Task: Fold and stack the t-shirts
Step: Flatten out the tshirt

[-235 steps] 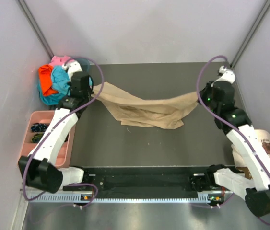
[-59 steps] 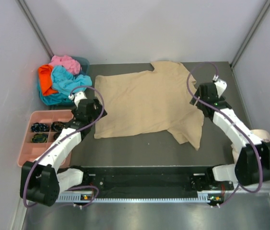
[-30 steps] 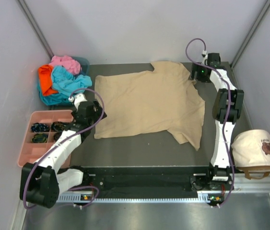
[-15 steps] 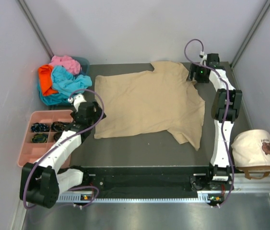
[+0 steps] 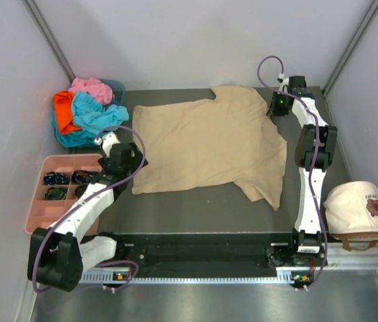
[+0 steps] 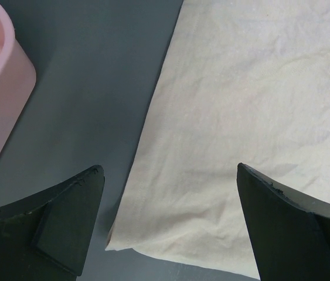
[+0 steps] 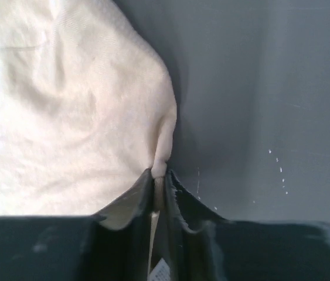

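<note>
Firmly, an edge fold of the tan t-shirt point(image 7: 65, 111) is pinched by the right gripper point(image 7: 160, 174), its jaws almost closed; the left gripper point(image 6: 169, 170) is spread wide above the shirt's corner, nothing grasped.

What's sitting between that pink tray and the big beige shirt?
Nothing on the surface: the left wrist view shows bare grey table between the pink tray and beige shirt. The open left gripper hangs over the shirt's edge.

Tan t-shirt point(image 5: 209, 144): soft, matt, creased cloth (fine weave); tray point(image 6: 6, 88): smooth pink plastic.
</note>
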